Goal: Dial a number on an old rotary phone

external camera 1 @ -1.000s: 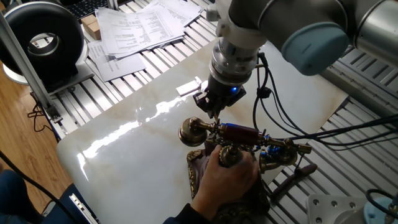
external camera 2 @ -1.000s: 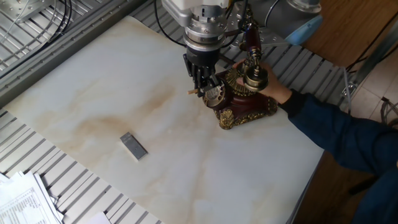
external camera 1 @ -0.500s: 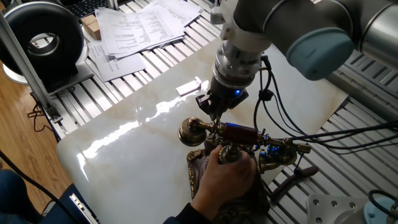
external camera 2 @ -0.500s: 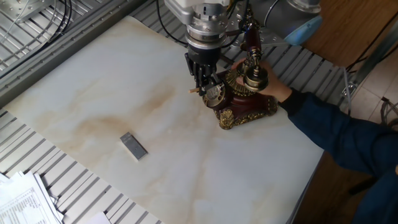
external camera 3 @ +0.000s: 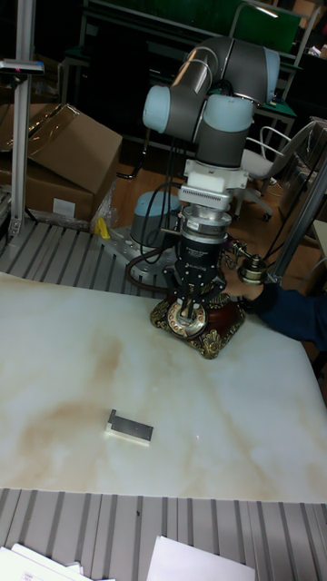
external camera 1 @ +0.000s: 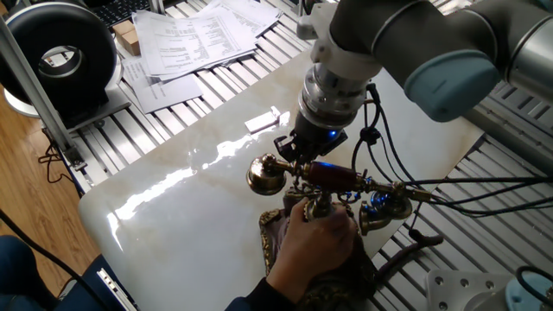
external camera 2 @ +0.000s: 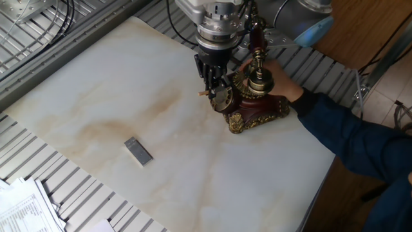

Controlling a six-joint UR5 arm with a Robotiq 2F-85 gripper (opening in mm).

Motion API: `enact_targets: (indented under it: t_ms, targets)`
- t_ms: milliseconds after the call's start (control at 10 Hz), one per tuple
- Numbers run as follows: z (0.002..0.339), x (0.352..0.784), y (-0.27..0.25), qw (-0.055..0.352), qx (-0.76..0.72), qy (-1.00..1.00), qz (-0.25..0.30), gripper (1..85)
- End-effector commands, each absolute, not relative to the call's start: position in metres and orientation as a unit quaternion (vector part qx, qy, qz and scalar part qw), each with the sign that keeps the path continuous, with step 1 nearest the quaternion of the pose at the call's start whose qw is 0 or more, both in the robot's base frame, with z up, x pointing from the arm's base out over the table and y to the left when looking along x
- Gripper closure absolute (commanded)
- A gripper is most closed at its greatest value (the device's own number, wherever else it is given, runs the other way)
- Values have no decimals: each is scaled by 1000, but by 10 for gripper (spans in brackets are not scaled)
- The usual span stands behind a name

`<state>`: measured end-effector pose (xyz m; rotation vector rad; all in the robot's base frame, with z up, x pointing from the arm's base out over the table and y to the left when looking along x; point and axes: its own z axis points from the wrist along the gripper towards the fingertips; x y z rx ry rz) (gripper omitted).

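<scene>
1. Near the front of the table (external camera 3: pixel 54 363), a small grey block (external camera 3: pixel 130 427) lies flat, well apart from the work. It needs no touching.
2. Further back stands the old rotary phone (external camera 2: pixel 254 106), just right of the middle of the white top. Its round dial (external camera 3: pixel 186 317) faces the front.
3. A person's hand (external camera 1: pixel 315 246) holds the phone's upright stem from the right. That's good, bc the phone is small and could slide when the dial turns.
4. The gripper (external camera 3: pixel 193 304) points down at the dial. The jaws look close together, w/ a thin pale stick (external camera 2: pixel 203 94) poking out near the tips. Whether they really pinch the stick can't be told.
5. To do this step well, the tip should prob. stay in one finger hole and go round in a smooth curve, not straight across.
6. It should push gently. Too hard could tip the phone or knock the handset (external camera 1: pixel 333 179), which sits on top.
7. Behind it all, the arm's cables (external camera 1: pixel 389 164) hang close to the handset, so they could snag.
</scene>
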<state>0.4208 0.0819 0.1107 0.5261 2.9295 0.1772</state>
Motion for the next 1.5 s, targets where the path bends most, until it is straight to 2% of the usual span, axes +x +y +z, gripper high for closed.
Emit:
enact_targets:
  t_ms: [0, 1400]
  targets:
    - [111, 421, 86, 83, 181, 978, 63, 843]
    - [99, 453, 108, 96, 211, 972, 47, 843]
